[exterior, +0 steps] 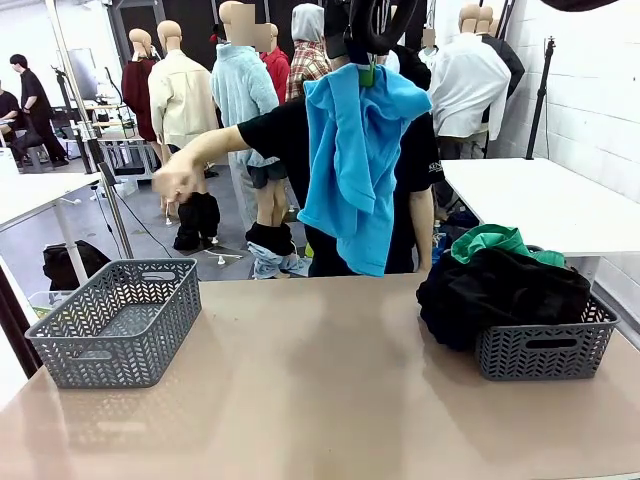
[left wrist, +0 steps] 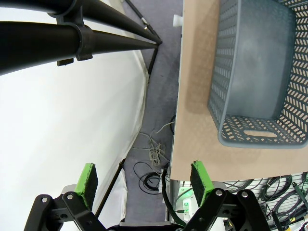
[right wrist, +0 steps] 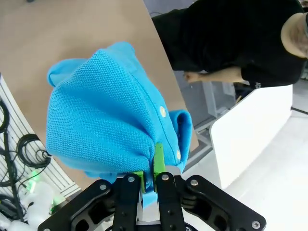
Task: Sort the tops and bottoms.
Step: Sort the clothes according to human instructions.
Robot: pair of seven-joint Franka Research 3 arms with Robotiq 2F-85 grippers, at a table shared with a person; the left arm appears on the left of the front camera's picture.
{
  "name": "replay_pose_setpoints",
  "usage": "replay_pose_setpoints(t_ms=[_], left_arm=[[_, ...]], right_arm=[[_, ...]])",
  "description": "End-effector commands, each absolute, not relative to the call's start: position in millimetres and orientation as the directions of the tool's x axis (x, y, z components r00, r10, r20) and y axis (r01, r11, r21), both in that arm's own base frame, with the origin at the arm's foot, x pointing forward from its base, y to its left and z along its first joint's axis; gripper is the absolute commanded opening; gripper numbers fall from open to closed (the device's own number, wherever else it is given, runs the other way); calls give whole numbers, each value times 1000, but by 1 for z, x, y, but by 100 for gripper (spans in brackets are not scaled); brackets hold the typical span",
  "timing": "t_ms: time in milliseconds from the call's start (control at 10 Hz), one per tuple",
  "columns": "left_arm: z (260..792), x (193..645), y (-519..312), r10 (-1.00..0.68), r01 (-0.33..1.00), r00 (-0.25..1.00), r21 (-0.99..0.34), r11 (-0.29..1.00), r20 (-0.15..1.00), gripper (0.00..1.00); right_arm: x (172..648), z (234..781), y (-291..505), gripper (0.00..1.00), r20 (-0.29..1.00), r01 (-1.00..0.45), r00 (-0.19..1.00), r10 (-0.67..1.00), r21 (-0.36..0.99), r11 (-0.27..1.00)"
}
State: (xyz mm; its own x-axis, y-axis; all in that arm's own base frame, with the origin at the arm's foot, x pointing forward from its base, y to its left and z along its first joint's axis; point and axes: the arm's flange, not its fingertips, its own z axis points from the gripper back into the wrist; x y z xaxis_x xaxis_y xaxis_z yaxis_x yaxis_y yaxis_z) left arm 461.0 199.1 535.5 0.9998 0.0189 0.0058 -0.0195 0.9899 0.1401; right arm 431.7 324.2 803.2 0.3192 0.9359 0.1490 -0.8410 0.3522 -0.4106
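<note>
No readable text, label, brand or number is showing anywhere; a small pale mark on the person's black sleeve, right of centre, is staying too blurred to read.

This looks like a robotics lab or test workspace laid out as open work stations. A tan worktop carries two grey plastic baskets, one at nine o'clock and one at three o'clock heaped with clothes. White tables stand around it, at two o'clock and ten o'clock. The wall at one o'clock is white painted block. Black tripod legs rise beside the worktop, and loose cables trail over the grey floor below its edge.
</note>
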Motion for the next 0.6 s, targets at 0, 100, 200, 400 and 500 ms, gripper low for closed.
replay_pose_setpoints(t_ms=[0,100,200,400,500], left_arm=[[537,461,198,32,-33,999,128,991,11,100],[537,461,198,32,-33,999,128,991,11,100],[537,461,198,32,-33,999,128,991,11,100],[537,461,198,32,-33,999,128,991,11,100],[537,461,198,32,-33,999,128,991,11,100]], right_arm=[[429,801,321,0,148,-834,321,935,-424,354],[429,801,321,0,148,-834,321,935,-424,354],[429,801,321,0,148,-834,321,935,-424,354],[429,801,321,0,148,-834,321,935,-424,354],[429,801,321,0,148,-834,321,935,-424,354]])
